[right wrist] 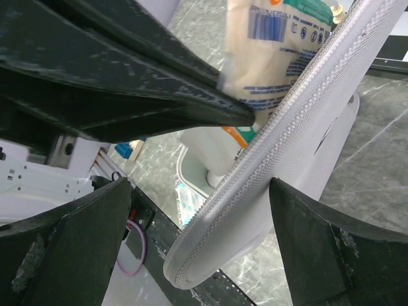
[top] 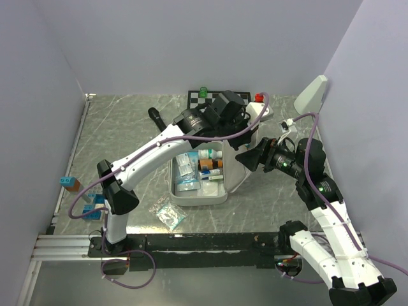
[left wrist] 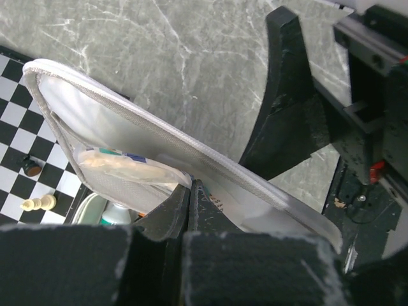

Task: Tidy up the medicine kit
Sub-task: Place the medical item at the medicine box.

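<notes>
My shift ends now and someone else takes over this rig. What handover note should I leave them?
Left gripper: shut on the packet in the raised lid of the medicine kit.
Right gripper: open, jaws either side of the lid's rim, gripping nothing.
Kit: open mid-table; bottles in its base, a packet in the lid pocket.
Done: much looks packed.
Left: clear packet and blue items lie on the table outside the kit; then close the lid.
</notes>
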### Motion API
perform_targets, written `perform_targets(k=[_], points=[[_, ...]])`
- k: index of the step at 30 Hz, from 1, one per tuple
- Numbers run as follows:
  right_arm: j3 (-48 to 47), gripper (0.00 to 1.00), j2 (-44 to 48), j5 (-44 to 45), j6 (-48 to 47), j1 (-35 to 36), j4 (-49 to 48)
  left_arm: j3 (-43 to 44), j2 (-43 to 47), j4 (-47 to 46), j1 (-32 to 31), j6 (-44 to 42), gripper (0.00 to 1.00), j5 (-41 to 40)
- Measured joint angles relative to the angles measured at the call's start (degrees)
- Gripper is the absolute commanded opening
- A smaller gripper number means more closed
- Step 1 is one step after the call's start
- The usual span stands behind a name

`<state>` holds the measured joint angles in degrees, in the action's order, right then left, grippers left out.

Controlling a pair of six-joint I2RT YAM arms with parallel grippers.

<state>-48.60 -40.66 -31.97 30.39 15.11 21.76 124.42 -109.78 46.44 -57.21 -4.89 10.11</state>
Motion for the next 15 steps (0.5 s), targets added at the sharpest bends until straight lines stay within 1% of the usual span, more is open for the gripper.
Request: perform_targets(k=[11,12,13,14,15], points=[[0.00,0.95,0.00,0.00,-0.28,-0.02,0.17,-4.26,-1.99,-0.74,0.07,-0.50,0.01,-2.47],[0.00,0.95,0.00,0.00,-0.28,-0.02,0.20,-4.33,-2.32,-0.72,0.09,-0.50,0.04,-2.73],[0.00,0.95,0.00,0.02,-0.31,-0.02,0.20,-4.33,-2.58,-0.76,0.11,-0.46,0.13,-3.23],[0.00,0.95,0.00,0.02,-0.33,-0.02,0.20,-4.33,-2.67,-0.74,0.11,-0.37,0.31,-3.78],[0.00,0.95,0.00,0.00,-0.33,-0.02,0.20,-4.33,-2.69,-0.76,0.11,-0.15,0.45,-4.15]])
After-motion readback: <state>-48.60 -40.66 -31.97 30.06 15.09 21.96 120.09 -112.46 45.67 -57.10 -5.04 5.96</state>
